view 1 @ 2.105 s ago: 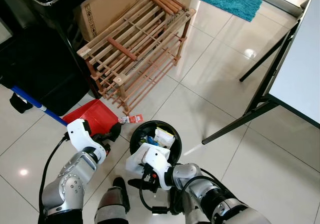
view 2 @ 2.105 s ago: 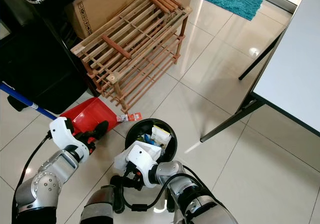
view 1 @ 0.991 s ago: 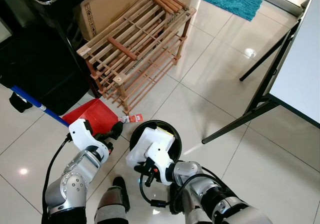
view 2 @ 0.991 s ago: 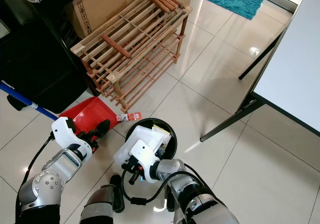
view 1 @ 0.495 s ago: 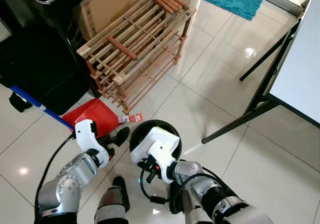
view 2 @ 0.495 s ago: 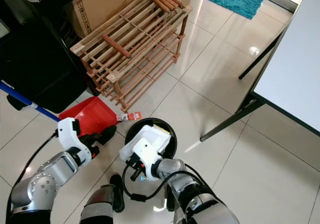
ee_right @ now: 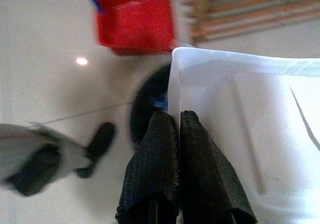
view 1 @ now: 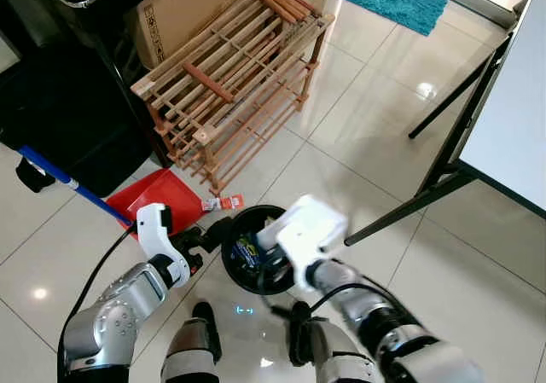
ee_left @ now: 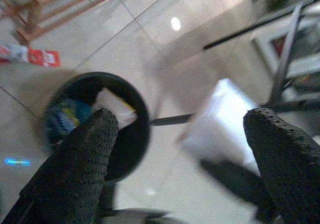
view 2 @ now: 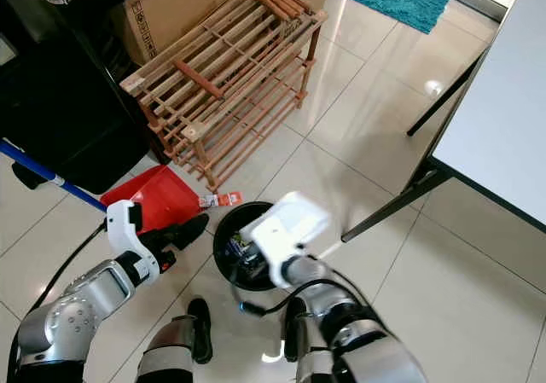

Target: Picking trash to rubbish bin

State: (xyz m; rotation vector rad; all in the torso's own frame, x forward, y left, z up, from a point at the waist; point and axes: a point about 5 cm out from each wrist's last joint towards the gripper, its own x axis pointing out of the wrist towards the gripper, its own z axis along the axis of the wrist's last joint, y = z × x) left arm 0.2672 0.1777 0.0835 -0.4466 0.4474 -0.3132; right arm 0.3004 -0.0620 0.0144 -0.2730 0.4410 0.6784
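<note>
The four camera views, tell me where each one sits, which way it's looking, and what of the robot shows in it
Left eye: head, looking down at the black bin, both arms visible.
Right eye: same head camera, same scene slightly offset.
Left wrist: along the left gripper, open, toward the bin.
Right wrist: along the right gripper, shut on a white plastic container, floor below.
Shared: bin, red dustpan, container.
</note>
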